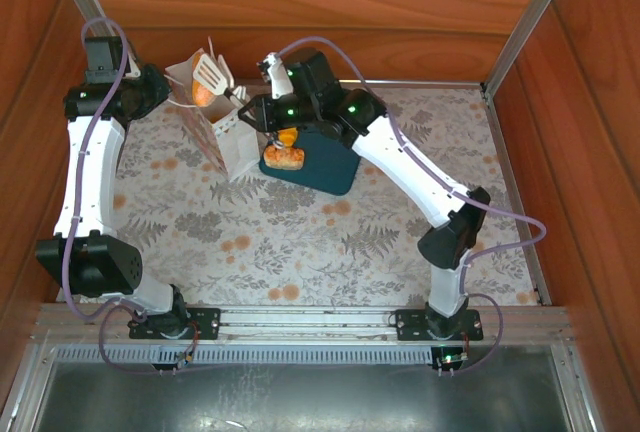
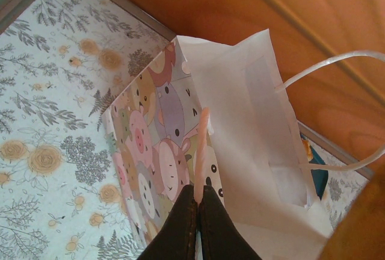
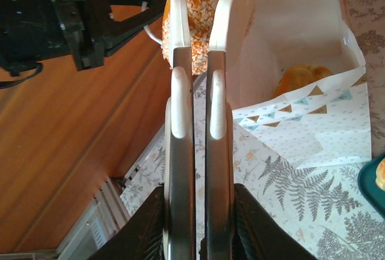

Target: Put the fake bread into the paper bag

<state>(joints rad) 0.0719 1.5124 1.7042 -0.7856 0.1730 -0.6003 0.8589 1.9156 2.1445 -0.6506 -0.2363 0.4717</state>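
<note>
Setting: enclosure with wooden walls; table covered by a floral cloth. Item, bag: white paper, standing upright at the far left of the cloth, mouth open; a cartoon print on one outer side, a band of small triangles near the rim on another; thin white loop handle arching free above the mouth. Item, left gripper: dark fingers pressed together on the bag's other handle, pinching the thin strap. Item, right gripper: fingers closed narrow around the two arms of white tongs. Item, held bread: orange-speckled piece clamped between the tong tips; in the top view it sits over the bag's mouth. Item, bagged bread: one golden-orange piece lying low inside the bag. Item, tray: dark teal, flat on the cloth just right of the bag, partly under the right wrist. Item, tray bread: a tan piece on the tray's left end, with an orange piece just behind it; whether they touch cannot be told.
</note>
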